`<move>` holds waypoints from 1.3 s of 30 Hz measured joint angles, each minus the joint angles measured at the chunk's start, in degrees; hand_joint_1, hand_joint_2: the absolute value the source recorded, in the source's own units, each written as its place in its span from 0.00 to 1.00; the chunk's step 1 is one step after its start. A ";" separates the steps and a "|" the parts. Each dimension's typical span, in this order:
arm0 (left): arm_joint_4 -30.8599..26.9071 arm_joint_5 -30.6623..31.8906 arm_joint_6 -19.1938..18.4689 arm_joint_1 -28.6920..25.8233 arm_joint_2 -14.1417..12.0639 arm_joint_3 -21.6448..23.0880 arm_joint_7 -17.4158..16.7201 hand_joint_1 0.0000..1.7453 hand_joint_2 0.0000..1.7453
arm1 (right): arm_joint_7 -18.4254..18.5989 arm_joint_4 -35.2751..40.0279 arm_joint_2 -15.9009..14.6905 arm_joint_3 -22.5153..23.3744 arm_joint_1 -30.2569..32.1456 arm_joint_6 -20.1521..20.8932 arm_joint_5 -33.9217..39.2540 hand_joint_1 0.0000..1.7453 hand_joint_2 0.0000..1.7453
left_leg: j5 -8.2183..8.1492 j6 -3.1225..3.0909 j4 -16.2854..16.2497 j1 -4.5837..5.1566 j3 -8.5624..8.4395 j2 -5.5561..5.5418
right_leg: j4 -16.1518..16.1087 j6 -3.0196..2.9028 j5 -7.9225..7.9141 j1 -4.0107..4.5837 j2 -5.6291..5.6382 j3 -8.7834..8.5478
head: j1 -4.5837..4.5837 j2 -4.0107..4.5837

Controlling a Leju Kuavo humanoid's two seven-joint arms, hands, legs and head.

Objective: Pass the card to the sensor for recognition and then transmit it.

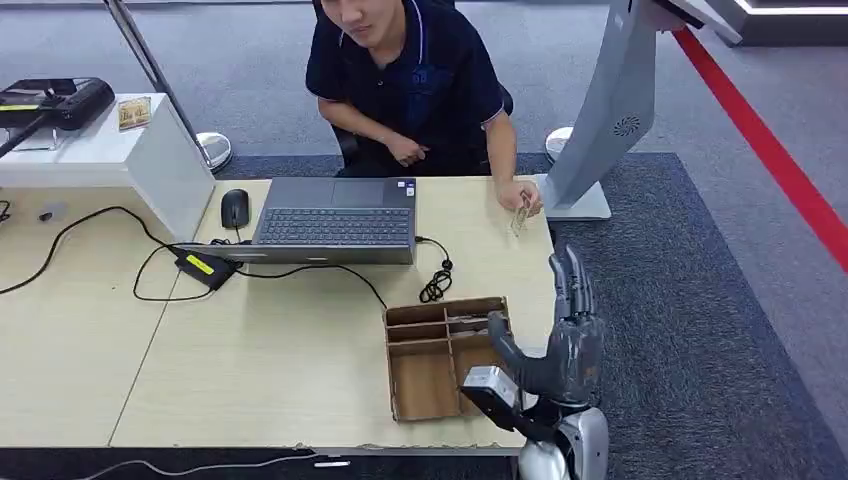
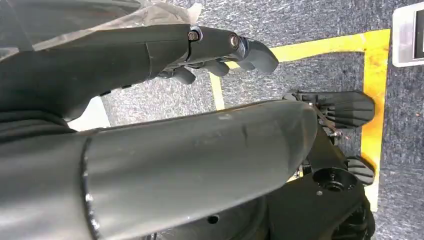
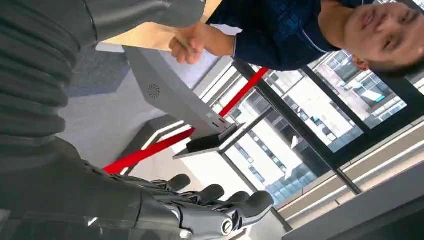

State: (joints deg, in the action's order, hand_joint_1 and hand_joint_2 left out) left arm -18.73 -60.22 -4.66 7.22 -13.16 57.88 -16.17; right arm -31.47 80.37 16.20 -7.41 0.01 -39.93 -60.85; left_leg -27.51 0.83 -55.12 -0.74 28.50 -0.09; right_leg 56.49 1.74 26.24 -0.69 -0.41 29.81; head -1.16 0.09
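A person seated behind the table pinches a small pale card (image 1: 521,216) at the table's far right edge. In the right wrist view the person's hand (image 3: 188,45) holds the card beside the grey sensor kiosk (image 3: 170,100). The kiosk (image 1: 610,110) stands on the floor just right of the table. My right hand (image 1: 570,335) is raised off the table's right front corner, fingers straight and apart, thumb spread, holding nothing. It is well short of the card. My right fingers (image 3: 220,197) are spread in the air. My left hand (image 2: 200,47) hangs over the floor, fingers loosely extended and empty.
A brown cardboard divider tray (image 1: 440,355) lies just left of my right hand. An open laptop (image 1: 335,222), a mouse (image 1: 234,208), a coiled black cable (image 1: 437,281) and a power adapter (image 1: 205,267) lie further back. A white box (image 1: 110,150) stands at the far left.
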 joint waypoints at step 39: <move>0.00 -0.20 0.26 -0.02 0.00 0.00 -0.11 0.00 0.00 | 8.55 -9.83 -0.46 -1.07 0.87 -0.02 -10.97 0.00 1.00 | 0.00 0.00 0.00 0.00 0.02 0.02 | -0.01 0.00 0.01 0.00 0.01 0.04 | 0.02 0.00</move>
State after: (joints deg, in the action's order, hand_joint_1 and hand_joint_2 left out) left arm -18.73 -60.41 -4.39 7.19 -13.16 57.88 -16.28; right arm -22.93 70.53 15.74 -8.48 0.88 -39.95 -71.82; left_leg -27.51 0.83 -55.12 -0.74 28.53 -0.07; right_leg 56.48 1.74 26.24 -0.69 -0.40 29.85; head -1.14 0.09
